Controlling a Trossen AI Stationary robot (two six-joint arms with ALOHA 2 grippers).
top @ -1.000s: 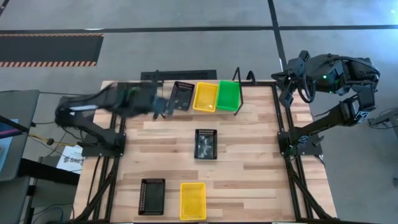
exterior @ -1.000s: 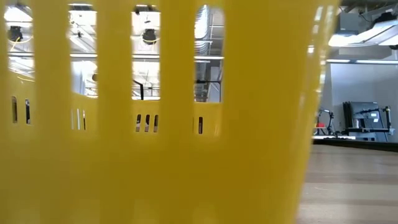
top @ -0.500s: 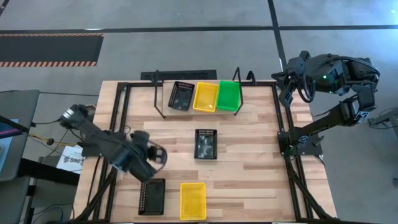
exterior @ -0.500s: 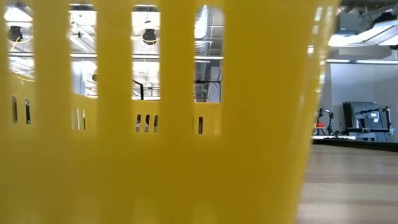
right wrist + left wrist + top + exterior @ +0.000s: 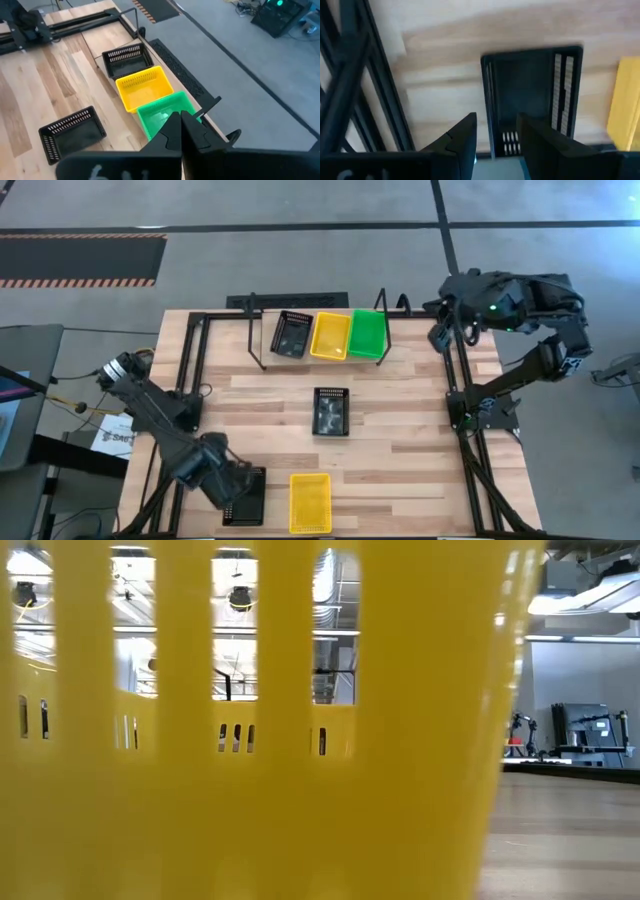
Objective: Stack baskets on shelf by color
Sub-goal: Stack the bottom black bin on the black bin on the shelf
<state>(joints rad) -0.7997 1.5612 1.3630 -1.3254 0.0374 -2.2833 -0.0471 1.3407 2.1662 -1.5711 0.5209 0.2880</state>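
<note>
On the shelf (image 5: 257, 335) at the far edge, a black basket (image 5: 292, 333), a yellow basket (image 5: 330, 335) and a green basket (image 5: 366, 333) stand side by side. Another black basket (image 5: 331, 410) rests mid-table. A black basket (image 5: 245, 495) and a yellow basket (image 5: 310, 502) rest near the front edge. My left gripper (image 5: 232, 480) is open just above the near black basket (image 5: 530, 95), with that basket's side wall (image 5: 489, 100) showing between its fingers. My right gripper (image 5: 438, 338) is shut and empty, high at the table's far right corner.
The black table frame's bars (image 5: 190, 380) run along the left and right (image 5: 460, 390) sides. The near yellow basket (image 5: 250, 740) fills the low view. Bare wood lies between the middle black basket and the right frame.
My left gripper has swung from the shelf's left end toward the table's near edge and come down over the near black basket. My right arm has shifted a little toward the table's left. The baskets have not moved.
</note>
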